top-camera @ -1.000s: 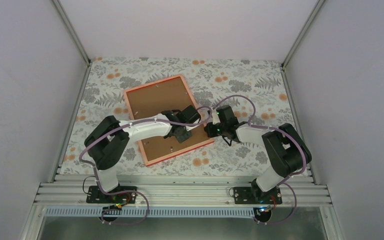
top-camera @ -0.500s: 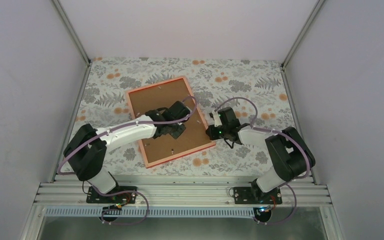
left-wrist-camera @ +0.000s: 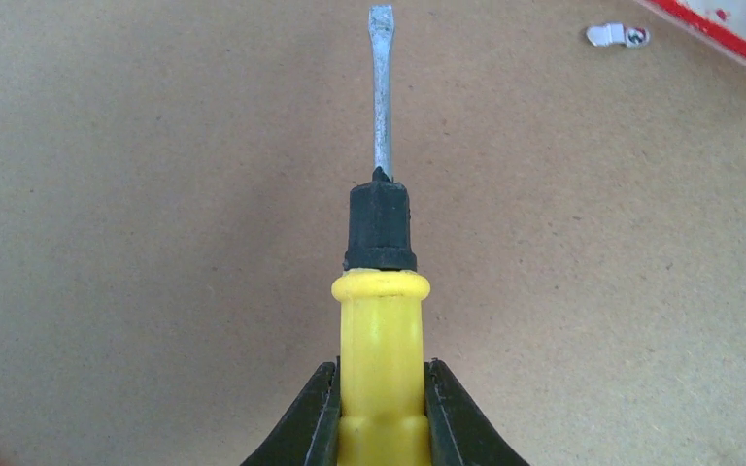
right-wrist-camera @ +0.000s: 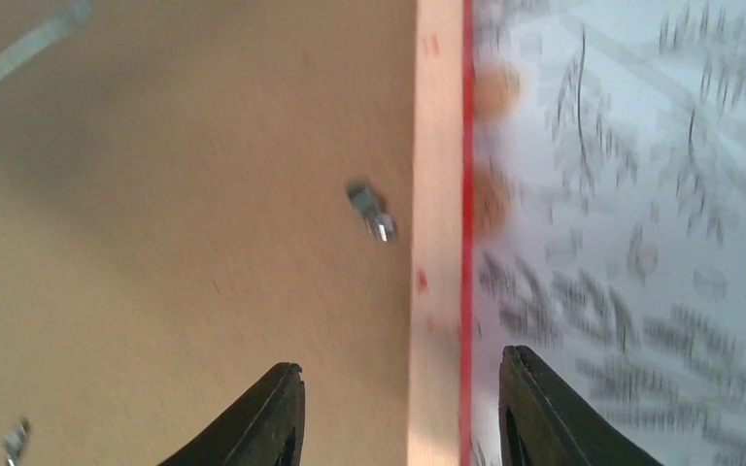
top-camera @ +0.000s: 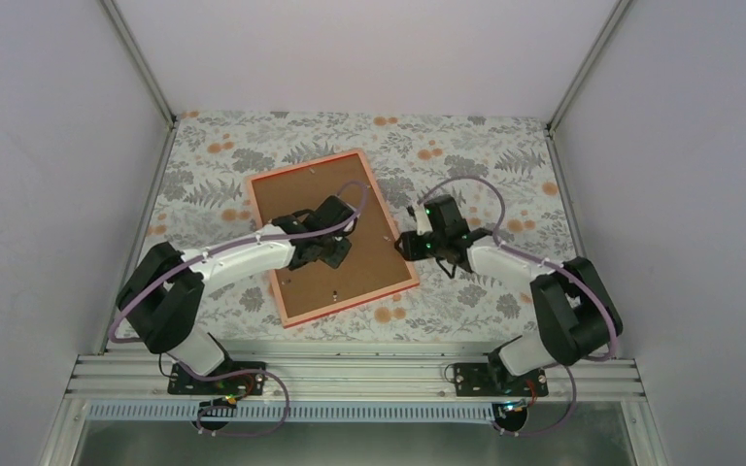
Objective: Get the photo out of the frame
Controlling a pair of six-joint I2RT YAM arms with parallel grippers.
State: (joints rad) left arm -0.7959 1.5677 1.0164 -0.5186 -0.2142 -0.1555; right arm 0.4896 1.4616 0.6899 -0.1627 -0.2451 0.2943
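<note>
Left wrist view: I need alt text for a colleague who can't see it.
The left gripper clamps the yellow handle of a flathead screwdriver, whose metal blade points away over the bare brown back board of the frame. A small metal tab lies at the upper right, beside the frame's red rim.

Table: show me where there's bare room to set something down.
Free: the far strip between frame and back wall, and the far-right corner beyond the right arm. Crowded: the middle, left gripper and right gripper at the frame.
</note>
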